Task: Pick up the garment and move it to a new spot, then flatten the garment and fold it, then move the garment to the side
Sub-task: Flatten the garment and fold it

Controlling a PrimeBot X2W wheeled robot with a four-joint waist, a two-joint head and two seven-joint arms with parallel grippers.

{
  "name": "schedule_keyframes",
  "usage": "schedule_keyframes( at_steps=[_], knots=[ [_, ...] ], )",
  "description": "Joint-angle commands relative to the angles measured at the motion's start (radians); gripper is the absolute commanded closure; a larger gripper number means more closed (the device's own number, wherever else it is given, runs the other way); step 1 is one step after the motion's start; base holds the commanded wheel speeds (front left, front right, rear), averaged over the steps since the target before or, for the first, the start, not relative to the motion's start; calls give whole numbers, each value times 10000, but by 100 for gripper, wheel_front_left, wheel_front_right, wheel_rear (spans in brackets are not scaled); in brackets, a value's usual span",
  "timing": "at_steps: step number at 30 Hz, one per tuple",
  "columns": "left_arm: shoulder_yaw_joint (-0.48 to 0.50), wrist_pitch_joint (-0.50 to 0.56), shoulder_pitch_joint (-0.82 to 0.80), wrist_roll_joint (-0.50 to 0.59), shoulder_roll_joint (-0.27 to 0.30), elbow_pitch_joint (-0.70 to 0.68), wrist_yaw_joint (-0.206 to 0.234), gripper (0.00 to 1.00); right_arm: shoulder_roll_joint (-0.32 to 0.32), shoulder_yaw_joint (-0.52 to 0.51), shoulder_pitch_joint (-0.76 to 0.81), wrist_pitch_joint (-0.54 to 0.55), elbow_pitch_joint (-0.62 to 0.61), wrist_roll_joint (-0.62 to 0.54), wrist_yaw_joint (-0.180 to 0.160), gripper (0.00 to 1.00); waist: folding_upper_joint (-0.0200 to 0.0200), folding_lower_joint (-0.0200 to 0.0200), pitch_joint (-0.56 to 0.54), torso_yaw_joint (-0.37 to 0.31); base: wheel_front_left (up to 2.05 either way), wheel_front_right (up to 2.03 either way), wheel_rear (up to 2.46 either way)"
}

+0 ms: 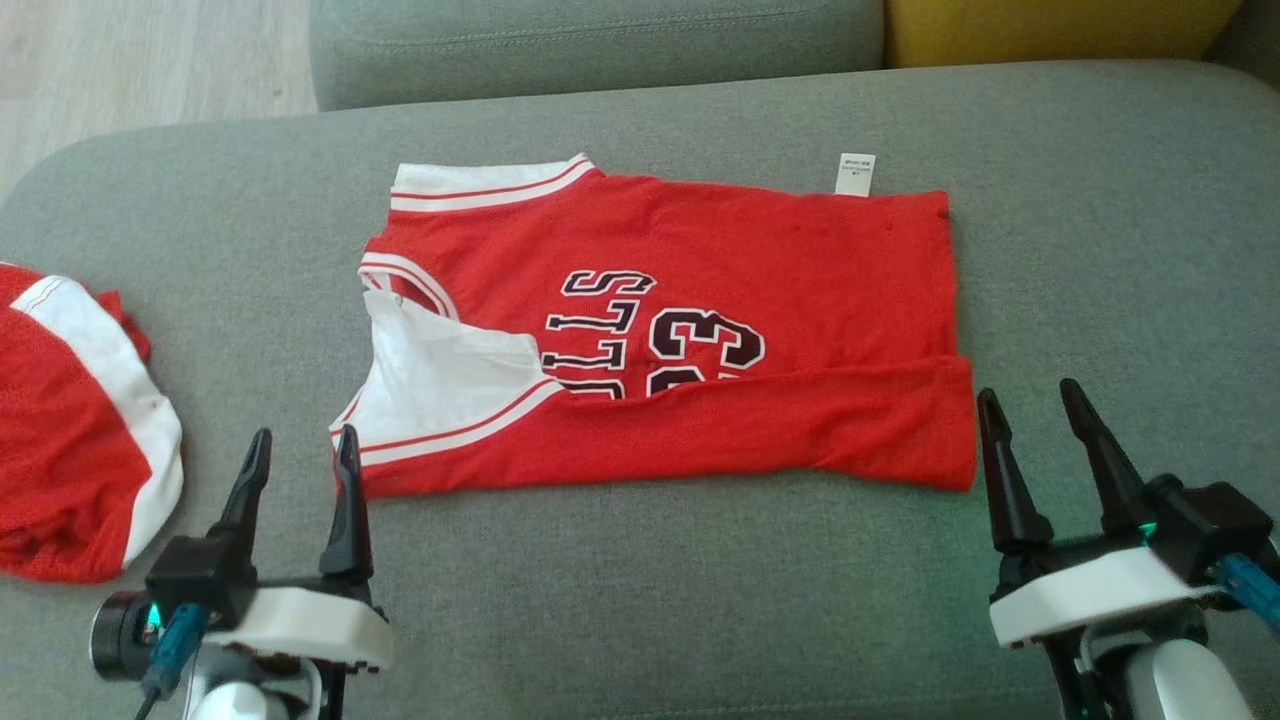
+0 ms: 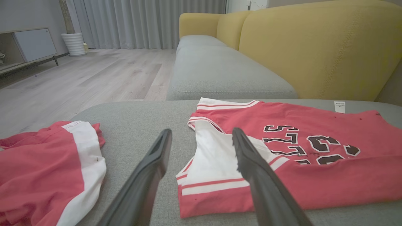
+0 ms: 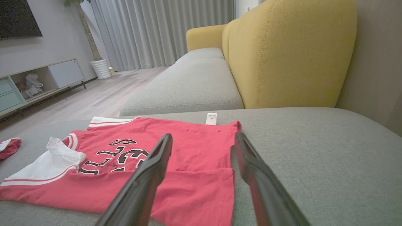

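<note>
Two red garments lie on the grey cushion point(image 1: 640, 600) before us. At the far left we see a bunched red-and-white garment point(image 1: 80, 440), apart from everything else. Next comes our left gripper point(image 1: 305, 435), its wrist low at the bottom left of the head view. Its two dark fingers point up and away from us, spread wide with nothing between them. Its right-hand fingertip sits at the near left corner of the red jersey point(image 1: 700, 300), and we cannot tell whether it touches the cloth. The jersey lies flat across the middle of the cushion, collar end to the left with white trim and a white inner panel showing. Dark lettering and numerals mark its centre, its near edge is folded over into a long band, and a small white label point(image 1: 855, 173) sticks out past the far edge. To the right, our right gripper point(image 1: 1029, 392) mirrors the left: wrist low at the bottom right, fingers angled up and slightly leftward, parted wide and empty, tips just beside the jersey's near right corner
</note>
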Motion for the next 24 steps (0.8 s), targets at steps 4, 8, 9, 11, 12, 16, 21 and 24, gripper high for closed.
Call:
schedule_keyframes(
  at_steps=[4, 8, 9, 11, 12, 16, 21, 24],
  knots=[
    [281, 16, -153, 72, 185, -317, 126, 0, 29, 178, -165, 90, -403, -61, 75, 0, 0, 0, -32, -6, 0, 0, 0],
    [237, 56, -173, 69, 209, -289, 147, 0, 33, 160, -163, 156, -384, -110, 75, 0, 0, 0, -22, 15, 0, 0, 0],
    [202, 77, -213, 63, 206, -279, 150, 0, 39, 145, -166, 197, -361, -118, 75, 0, 0, 0, -4, 40, 0, 0, 0],
    [167, 156, -263, 8, 189, -237, 125, 0, 56, 142, -193, 239, -342, -123, 75, 0, 0, 0, 29, 60, 0, 0, 0],
    [150, 238, -291, -40, 178, -178, 101, 0, 65, 137, -212, 294, -296, -115, 75, 0, 0, 0, 53, 62, 0, 0, 0],
    [102, 796, -670, -577, 36, 497, -242, 0, 80, -48, -439, 697, 266, -60, 75, 0, 0, 0, 286, 106, 0, 0, 0],
    [144, 1700, -1365, -1270, -67, 1761, -642, 0, 57, -268, -898, 1406, 1406, -56, 75, 0, 0, 0, 627, 118, 0, 0, 0],
    [184, 2137, -1803, -1656, -129, 2386, -870, 0, 99, -301, -1209, 1861, 1887, -90, 75, 0, 0, 0, 891, 150, 0, 0, 0]
  ],
)
